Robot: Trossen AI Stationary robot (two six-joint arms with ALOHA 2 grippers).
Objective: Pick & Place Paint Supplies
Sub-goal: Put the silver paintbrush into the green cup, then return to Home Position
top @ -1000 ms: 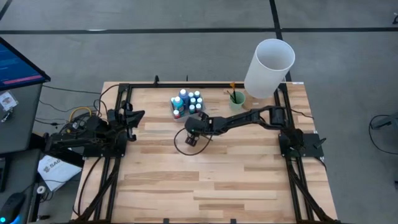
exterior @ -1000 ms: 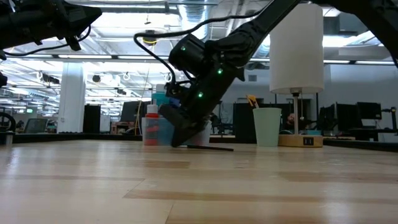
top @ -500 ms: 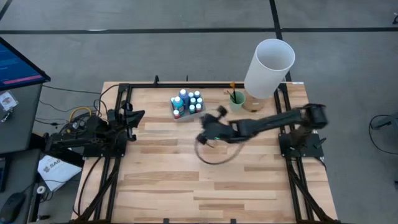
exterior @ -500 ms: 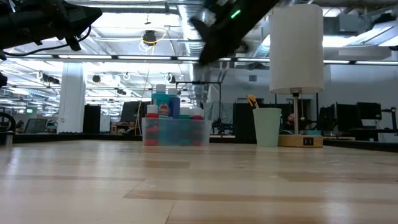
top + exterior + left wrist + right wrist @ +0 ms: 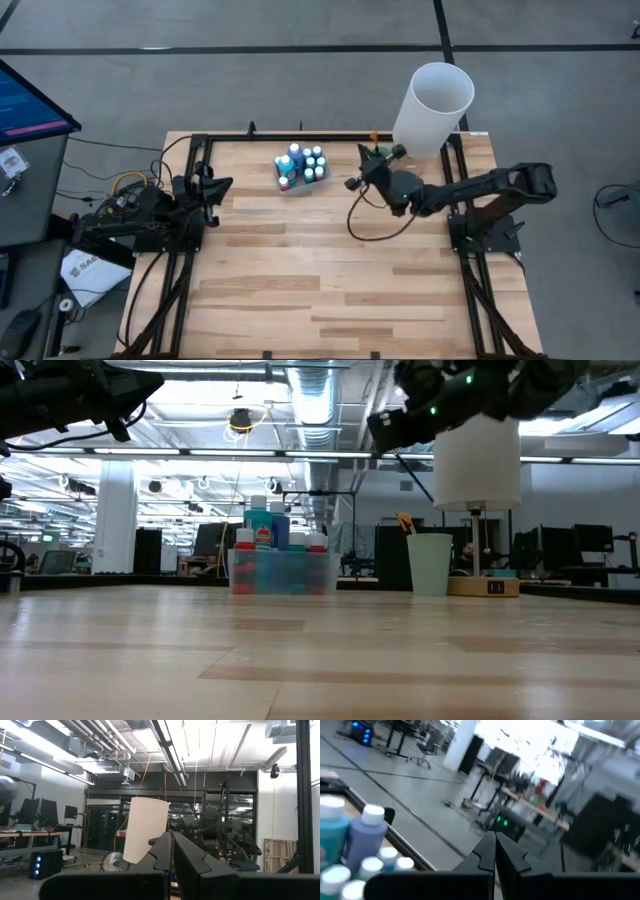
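Observation:
Several small paint bottles (image 5: 300, 166) with pale caps stand in a clear box (image 5: 281, 572) at the table's far middle; they also show in the right wrist view (image 5: 350, 837). My right gripper (image 5: 362, 168) hangs high over the table, just short of the pale green cup (image 5: 381, 158), and is shut on a thin dark brush (image 5: 417, 480). An orange-tipped brush (image 5: 404, 520) stands in that cup. My left gripper (image 5: 222, 186) waits shut and raised at the table's left edge. My right gripper holds the thin dark brush near its upper end (image 5: 398, 457), pinched between the two shut fingers. The fingers lie about level and point toward the table's far left. The brush slants down below them, clear of the table; the right wrist view does not show it.
A tall white cylinder (image 5: 432, 108) stands on a wooden base (image 5: 482, 586) at the far right corner, right behind the cup. A black cable (image 5: 378, 228) loops below the right arm. A dark frame (image 5: 300, 137) runs along the table's edges. Bare wood fills the near half.
My right gripper has risen from the table's middle and swung toward the far right, up to the green cup, tipping from pointing down to about level. The dark brush that lay on the wood under it has been lifted clear and now hangs from the fingers.

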